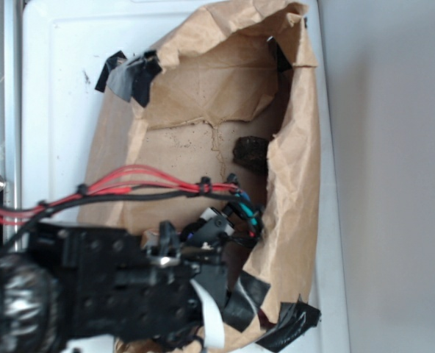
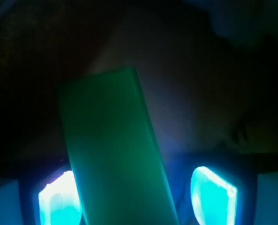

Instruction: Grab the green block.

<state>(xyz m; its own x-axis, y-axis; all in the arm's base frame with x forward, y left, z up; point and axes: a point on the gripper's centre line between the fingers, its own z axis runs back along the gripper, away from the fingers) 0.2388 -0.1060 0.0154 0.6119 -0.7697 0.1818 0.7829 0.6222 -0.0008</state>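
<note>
I can't read any text, label, brand, number or sign in either of my views. The brown paper bag (image 1: 203, 110) and its black tape (image 1: 133, 73) look unprinted from the exterior camera. The wrist camera is too dark and blurred for me to make out lettering.

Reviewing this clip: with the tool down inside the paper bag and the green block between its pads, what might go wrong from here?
1. In the wrist view the green block sits close to the left glowing pad, with a gap to the right one; closing could push or twist it rather than clamp it squarely.
2. The tool works deep inside the crumpled paper bag; its red wires might snag the bag wall on withdrawal.
3. The wrist view is dark, so contact is hard to confirm.
</note>
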